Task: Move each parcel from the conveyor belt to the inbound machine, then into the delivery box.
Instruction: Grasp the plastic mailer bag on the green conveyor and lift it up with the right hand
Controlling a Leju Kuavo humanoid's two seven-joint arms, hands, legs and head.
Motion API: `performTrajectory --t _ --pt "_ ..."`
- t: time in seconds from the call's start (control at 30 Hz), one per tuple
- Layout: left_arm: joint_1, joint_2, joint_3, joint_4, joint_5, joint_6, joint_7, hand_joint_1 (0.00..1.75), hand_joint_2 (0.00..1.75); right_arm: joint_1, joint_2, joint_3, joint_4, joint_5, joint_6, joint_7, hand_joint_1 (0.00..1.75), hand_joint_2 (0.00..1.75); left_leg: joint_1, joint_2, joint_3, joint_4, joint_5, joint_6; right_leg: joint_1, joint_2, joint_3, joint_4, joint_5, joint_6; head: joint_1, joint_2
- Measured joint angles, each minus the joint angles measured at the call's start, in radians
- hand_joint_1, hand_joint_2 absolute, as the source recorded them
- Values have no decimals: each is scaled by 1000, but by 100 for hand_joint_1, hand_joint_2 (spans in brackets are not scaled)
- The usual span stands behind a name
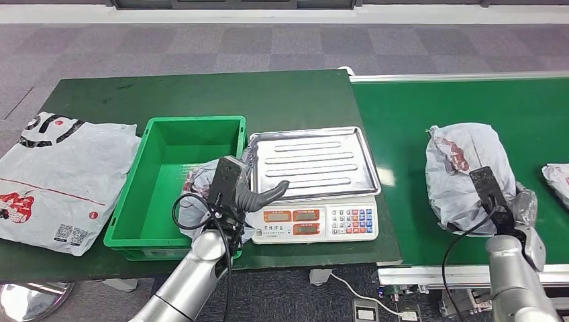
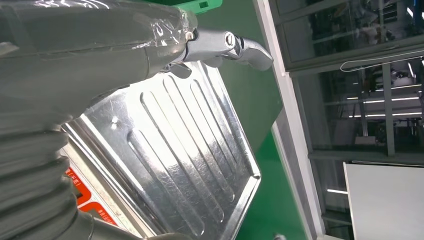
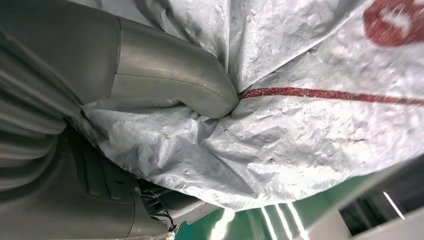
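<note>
While a flat grey bag (image 1: 64, 178) lies at the far left of the frame on the green table (image 1: 201, 90), the green box (image 1: 176, 176) sits just to its right; a parcel (image 1: 198, 191) rests at the box's right wall, lower centre-left, and the left hand (image 1: 235, 191) is right over it; whether the fingers grip that parcel I cannot tell, though the thumb (image 1: 268, 194) sticks out rightward over the scale (image 1: 312, 184); in the left wrist view that thumb (image 2: 227, 45) hangs above the ribbed steel tray (image 2: 170, 150). Centre frame, the scale's tray (image 1: 313, 161) is bare metal, its display panel facing the lower edge. Moving right, onto the belt (image 1: 402, 134): a big grey parcel (image 1: 463, 171) with red print lies at mid-right; the right hand (image 1: 506, 201) is on its lower right side, and the wrist view shows the thumb (image 3: 170, 75) pressing into the crinkled wrap (image 3: 310, 125), holding it; another parcel (image 1: 557, 180) peeks in at the right edge.
</note>
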Motion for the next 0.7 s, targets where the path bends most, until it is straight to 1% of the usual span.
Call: performTrajectory --t 0.13,0.23,0.3,0.37,0.5,0.63,0.7 --pt "0 0 0 6 0 1 -3 0 175 2 0 4 -40 -20 -7 -14 175 175 0 0 0 0 0 0 0 0 0 0 0 0 0 0" --pt "-2 0 0 12 5 14 -13 0 175 -3 -2 17 -67 -80 -11 -73 175 175 0 0 -1 0 0 0 0 0 0 0 0 0 0 0" --pt "-4 1 0 18 10 26 -25 0 175 -12 -8 42 -100 -134 -13 -104 175 175 0 0 -1 0 0 0 0 0 -1 0 0 0 0 0" --pt "-7 1 0 26 15 32 -35 0 175 -21 -16 75 -144 -171 -19 -107 175 175 0 0 -1 0 0 0 0 0 -1 0 0 0 0 0" --pt "-12 2 -1 41 21 36 -44 0 175 -29 -32 138 -222 -204 -38 -88 175 175 0 0 -1 0 1 0 0 0 0 0 0 0 0 0" --pt "-17 3 -2 52 19 58 -52 0 175 -26 -36 180 -287 -242 -67 -117 175 175 0 0 -1 0 1 0 0 0 -1 0 0 0 0 0" --pt "-19 3 -4 58 18 64 -57 0 175 -18 -36 199 -337 -265 -85 -115 175 175 0 0 -1 0 1 0 0 0 -1 0 0 0 0 0"
